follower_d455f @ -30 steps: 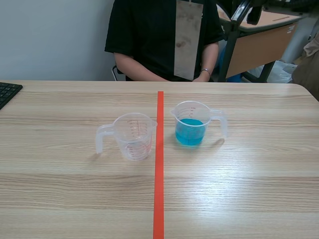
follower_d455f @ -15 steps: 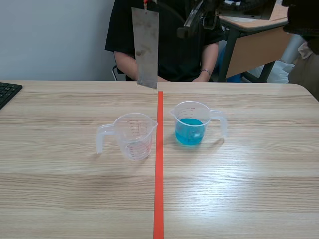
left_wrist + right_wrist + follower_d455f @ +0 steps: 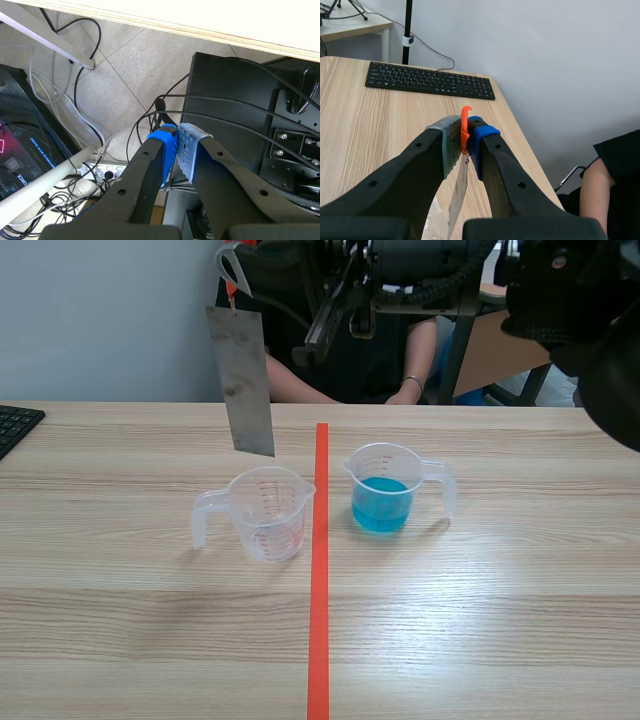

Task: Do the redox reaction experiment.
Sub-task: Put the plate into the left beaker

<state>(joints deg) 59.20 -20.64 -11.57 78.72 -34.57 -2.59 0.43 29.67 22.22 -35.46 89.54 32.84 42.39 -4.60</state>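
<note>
Zero gap — right gripper [image 3: 463, 139] clamps the metal strip [image 3: 240, 380].

Lighting: bright, even, diffuse. Glare: a pale sheen is noted on the table [image 3: 500, 580] beside the blue-filled cup [image 3: 383, 502]. Shadows: faint, soft-edged, cast by it and the empty cup [image 3: 268, 520].

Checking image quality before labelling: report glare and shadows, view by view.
Scene view: soft glare on the table beside the blue-liquid cup; it and the clear cup cast faint, diffuse shadows. Right wrist view: even light, the metal strip between the fingers dull, no glint. Left wrist view: pale floor evenly lit, no glare.
</note>
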